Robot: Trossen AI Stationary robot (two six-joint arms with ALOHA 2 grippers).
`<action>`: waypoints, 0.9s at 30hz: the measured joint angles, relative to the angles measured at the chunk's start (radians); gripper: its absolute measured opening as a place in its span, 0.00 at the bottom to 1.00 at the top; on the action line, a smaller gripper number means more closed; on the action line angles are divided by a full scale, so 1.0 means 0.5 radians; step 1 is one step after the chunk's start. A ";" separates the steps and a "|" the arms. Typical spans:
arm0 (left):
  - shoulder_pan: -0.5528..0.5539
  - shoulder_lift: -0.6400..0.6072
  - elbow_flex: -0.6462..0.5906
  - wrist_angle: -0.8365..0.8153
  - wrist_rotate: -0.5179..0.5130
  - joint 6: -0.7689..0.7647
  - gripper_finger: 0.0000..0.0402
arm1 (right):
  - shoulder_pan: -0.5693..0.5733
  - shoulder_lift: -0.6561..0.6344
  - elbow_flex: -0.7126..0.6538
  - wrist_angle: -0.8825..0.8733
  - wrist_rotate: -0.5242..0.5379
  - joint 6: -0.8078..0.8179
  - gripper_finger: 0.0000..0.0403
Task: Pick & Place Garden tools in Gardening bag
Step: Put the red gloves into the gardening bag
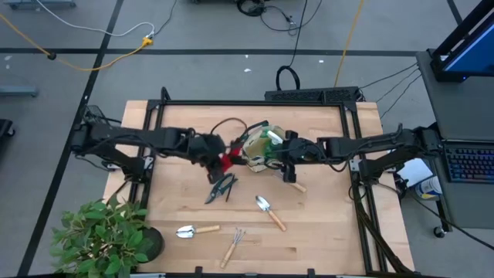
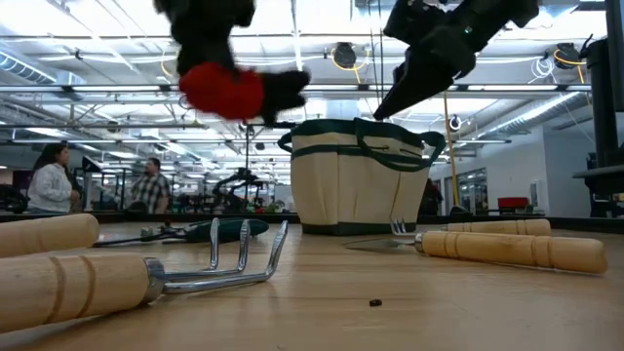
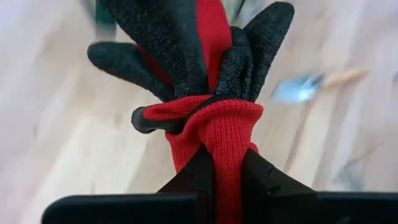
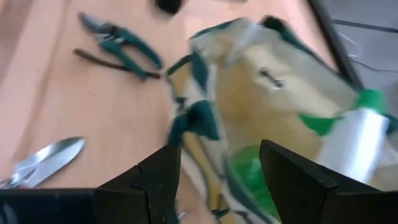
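Observation:
My left gripper [image 1: 218, 160] is shut on the red and black glove [image 1: 226, 161], held in the air just left of the beige gardening bag [image 1: 258, 148]. In the low view the glove [image 2: 222, 90] is above the table, left of the bag [image 2: 359, 175]. My right gripper [image 4: 217, 180] is open over the bag's rim [image 4: 193, 118]; whether it touches the bag I cannot tell. A green spray bottle with a white top [image 4: 357, 134] sits inside the bag. The dark shears [image 1: 220, 188], two trowels [image 1: 270, 210] [image 1: 194, 230] and the rake [image 1: 234, 245] lie on the table. My left gripper pinches the glove's red knit part [image 3: 224, 165] between its two fingers [image 3: 261, 174]; the cloth is bunched in several layers. The glove's black fingers [image 3: 180, 50] stick out past the fingertips. The glove is lifted clear of the table.
A leafy potted plant [image 1: 104, 235] stands at the table's near left corner. A wooden handle [image 1: 296, 186] lies just near of the bag. In the low view the rake [image 2: 146, 278] and a trowel [image 2: 507, 246] lie in the foreground. People stand in the room behind [image 2: 49, 180].

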 joint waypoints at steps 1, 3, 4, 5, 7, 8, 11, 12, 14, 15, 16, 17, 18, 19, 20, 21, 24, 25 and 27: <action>-0.001 0.006 0.061 -0.019 -0.021 0.037 0.09 | 0.001 0.000 -0.011 0.007 -0.032 -0.014 0.52; 0.001 0.015 0.164 -0.046 -0.053 0.122 0.09 | 0.001 0.000 -0.041 0.025 -0.036 -0.061 0.52; 0.006 0.019 0.209 0.008 -0.063 0.169 0.09 | 0.001 0.000 -0.061 0.053 -0.030 -0.087 0.52; 0.015 0.021 0.247 0.069 -0.070 0.217 0.09 | 0.000 0.000 -0.079 0.102 -0.028 -0.118 0.52; 0.037 0.020 0.269 0.187 -0.076 0.305 0.09 | 0.000 0.000 -0.111 0.227 -0.028 -0.210 0.52; 0.051 0.021 0.269 0.279 -0.077 0.346 0.09 | 0.000 0.000 -0.123 0.275 -0.028 -0.267 0.52; 0.093 0.025 0.269 0.484 -0.078 0.480 0.09 | 0.000 0.000 -0.158 0.351 -0.029 -0.433 0.52; 0.109 0.040 0.269 0.544 -0.077 0.510 0.09 | 0.000 0.000 -0.168 0.365 -0.028 -0.463 0.52; 0.141 0.079 0.273 0.690 -0.067 0.550 0.09 | 0.000 0.000 -0.192 0.390 0.003 -0.474 0.51; 0.153 0.101 0.270 0.717 -0.062 0.570 0.09 | 0.000 0.000 -0.203 0.415 0.024 -0.476 0.50; 0.162 0.140 0.268 0.768 -0.055 0.597 0.10 | 0.000 0.000 -0.216 0.435 0.024 -0.477 0.49; 0.168 0.174 0.268 0.865 -0.038 0.628 0.10 | -0.005 0.000 -0.225 0.445 0.023 -0.477 0.47; 0.178 0.199 0.269 0.924 -0.008 0.655 0.10 | -0.014 0.000 -0.232 0.445 0.018 -0.477 0.46; 0.188 0.235 0.269 0.934 0.024 0.667 0.10 | -0.017 0.000 -0.241 0.437 0.017 -0.476 0.43; 0.194 0.278 0.269 0.953 0.056 0.667 0.10 | -0.022 0.000 -0.252 0.437 0.019 -0.468 0.41; 0.200 0.322 0.269 1.008 0.086 0.665 0.10 | -0.031 0.000 -0.263 0.442 0.021 -0.468 0.38; 0.226 0.459 0.265 1.046 0.088 0.673 0.10 | -0.058 0.000 -0.273 0.430 0.024 -0.469 0.30; 0.233 0.505 0.265 1.119 0.088 0.696 0.10 | -0.068 0.000 -0.273 0.436 0.024 -0.470 0.27; 0.249 0.583 0.266 1.171 0.088 0.719 0.10 | -0.087 0.000 -0.273 0.437 0.024 -0.486 0.22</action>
